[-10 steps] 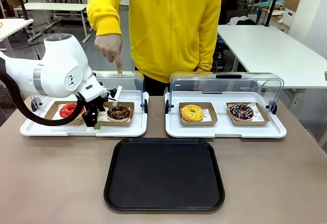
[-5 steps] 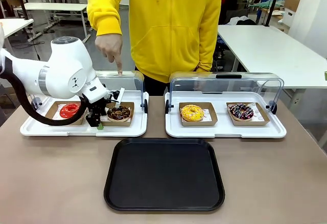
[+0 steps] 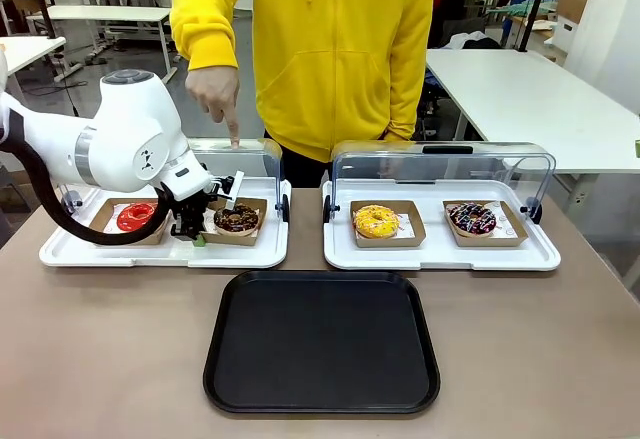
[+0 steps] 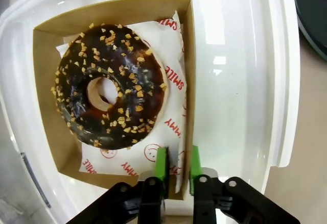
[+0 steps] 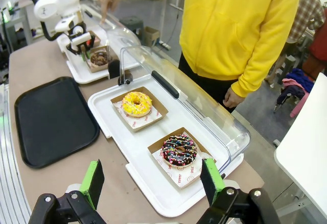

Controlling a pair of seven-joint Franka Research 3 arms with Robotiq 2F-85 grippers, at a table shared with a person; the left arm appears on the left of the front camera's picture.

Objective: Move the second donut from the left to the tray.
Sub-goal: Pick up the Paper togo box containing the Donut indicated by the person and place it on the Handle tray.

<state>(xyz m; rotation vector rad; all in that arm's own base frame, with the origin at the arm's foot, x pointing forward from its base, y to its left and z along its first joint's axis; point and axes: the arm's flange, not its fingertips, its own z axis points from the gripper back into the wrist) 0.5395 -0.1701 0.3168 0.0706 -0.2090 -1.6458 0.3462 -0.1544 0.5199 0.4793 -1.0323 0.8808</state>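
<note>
At left of the front view, the left gripper (image 4: 177,164) is pinching the box (image 4: 190,81) wall beside the chocolate donut (image 4: 110,86). The right gripper (image 5: 153,180) is hanging wide open at the bottom of its own view.

Bright, even indoor light; glare on the white tray (image 4: 240,55); edges distorted.

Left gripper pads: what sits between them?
In the left wrist view, the left gripper pinches the brown box wall beside the chocolate donut.
</note>
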